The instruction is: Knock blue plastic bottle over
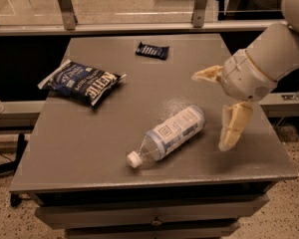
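Down flat on the grey tabletop point(89, 143): the blue plastic bottle point(162, 137), lying on its side toward the front, right of centre. Angled across the surface, with white cap point(134, 159) pointing to the front-left edge and base to the back-right. White-and-blue label point(178, 127) facing up around the middle. Touching nothing but the tabletop.

Just right of the bottle's base, near the right edge: the gripper point(209, 111), spread wide and holding nothing. 2 pale yellowish fingers point(233, 127) splayed well apart, 1 reaching left above the bottle's base, the other hanging down toward the surface beside the bottle, clear of it. Impossible to tell whether that lower tip meets the tabletop. Behind them, a thick white arm point(274, 59) filling the upper right corner.

At back left, well apart from the bottle: a dark blue chip bag point(82, 81), lying flat and slightly crumpled. Near the far edge, at centre: a small dark candy-bar wrapper point(152, 50), also flat. Below the front edge, a drawer front point(154, 215) in the same grey. Beyond the tabletop, 2 metal posts point(65, 6) rising out of view.
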`<state>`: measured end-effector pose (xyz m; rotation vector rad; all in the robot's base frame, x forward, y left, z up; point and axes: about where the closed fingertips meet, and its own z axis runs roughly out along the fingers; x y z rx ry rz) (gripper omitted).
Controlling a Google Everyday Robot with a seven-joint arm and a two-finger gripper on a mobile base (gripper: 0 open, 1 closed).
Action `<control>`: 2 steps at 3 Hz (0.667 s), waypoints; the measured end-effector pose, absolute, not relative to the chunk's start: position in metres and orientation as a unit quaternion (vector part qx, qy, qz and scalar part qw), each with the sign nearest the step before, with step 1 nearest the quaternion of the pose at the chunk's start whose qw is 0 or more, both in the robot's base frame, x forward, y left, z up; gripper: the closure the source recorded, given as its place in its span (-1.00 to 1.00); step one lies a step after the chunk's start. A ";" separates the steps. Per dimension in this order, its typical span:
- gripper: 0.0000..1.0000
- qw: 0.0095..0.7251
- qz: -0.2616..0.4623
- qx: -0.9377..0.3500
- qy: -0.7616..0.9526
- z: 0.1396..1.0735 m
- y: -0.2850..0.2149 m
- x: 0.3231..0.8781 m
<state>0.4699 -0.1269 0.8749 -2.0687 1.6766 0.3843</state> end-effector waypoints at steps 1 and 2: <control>-1.00 0.290 0.186 -0.668 0.659 0.897 -0.173 0.479; -1.00 0.360 0.206 -0.588 0.694 0.926 -0.215 0.477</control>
